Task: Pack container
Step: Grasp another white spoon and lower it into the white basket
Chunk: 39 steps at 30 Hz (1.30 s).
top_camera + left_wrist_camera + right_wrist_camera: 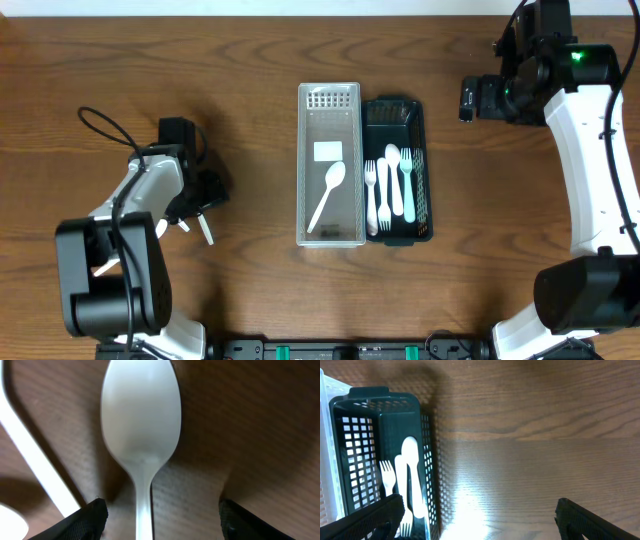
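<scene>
A clear plastic container point(329, 232) stands at the table's middle with one white spoon point(327, 195) and a white label inside. My left gripper point(208, 190) is low over the table at the left. In the left wrist view it point(162, 520) is open, with one finger on each side of the handle of a white spoon point(141, 415) that lies flat on the wood, bowl pointing away. A second white utensil handle point(35, 455) lies beside it. My right gripper point(468, 98) is open and empty point(477, 520) above bare table to the right of the basket.
A black mesh basket point(421, 170) touches the clear container's right side and holds several white forks and spoons point(392, 190); it shows in the right wrist view point(426, 460). White utensil ends point(206, 231) stick out below my left gripper.
</scene>
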### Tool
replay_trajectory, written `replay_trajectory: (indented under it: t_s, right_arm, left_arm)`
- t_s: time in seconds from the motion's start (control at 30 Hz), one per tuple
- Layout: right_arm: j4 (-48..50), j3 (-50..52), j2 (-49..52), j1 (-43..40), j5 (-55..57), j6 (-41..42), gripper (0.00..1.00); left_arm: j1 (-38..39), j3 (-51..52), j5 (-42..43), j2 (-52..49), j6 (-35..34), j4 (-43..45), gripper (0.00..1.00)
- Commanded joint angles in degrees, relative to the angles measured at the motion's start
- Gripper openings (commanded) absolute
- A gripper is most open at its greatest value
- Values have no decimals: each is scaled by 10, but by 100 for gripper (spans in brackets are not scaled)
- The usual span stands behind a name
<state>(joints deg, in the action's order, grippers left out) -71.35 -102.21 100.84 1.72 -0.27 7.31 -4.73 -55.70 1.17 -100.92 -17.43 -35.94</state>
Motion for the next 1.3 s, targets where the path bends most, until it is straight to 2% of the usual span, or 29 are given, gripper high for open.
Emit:
replay_trajectory:
  t_s: [0.0,0.17,0.2,0.3,0.33,0.5,0.63,0.73,0.8,1.07,1.27]
  right_arm:
    - [-2,3,-4,-3,-2,-5,99]
    - [-2,3,-4,-3,-2,-5,99]
    - [-2,3,-4,-3,-2,-5,99]
    - [-2,3,-4,-3,-2,-5,99]
    - [-2,3,-4,-3,-2,-5,99]
    - [-2,3,-4,-3,-2,-5,99]
    - [-2,3,-4,-3,-2,-5,99]
    - [-2,3,-4,-3,-2,-5,99]
    - [-2,3,-4,-3,-2,-5,99]
    - [-2,3,-4,-3,-2,-5,99]
    - [-2,3,-4,-3,-2,-5,99]
  left_arm:
    - [-3,3,-1,-17,16,7,75]
    - [-2,3,0,-27,20,13,73]
    - [-2,3,0,-27,20,12,69]
    - [-2,3,0,-27,20,8,46]
    - [-2,3,0,-27,20,7,43]
    - [-2,3,-1,-27,20,0,40]
    - [-2,3,-1,-27,20,0,32]
    - [-2,3,-1,-27,20,0,21]
    - [-2,3,-1,-27,20,0,6]
    - [-2,0,-1,-22,20,-6,6]
    - [40,-74,-1,50,20,-106,6]
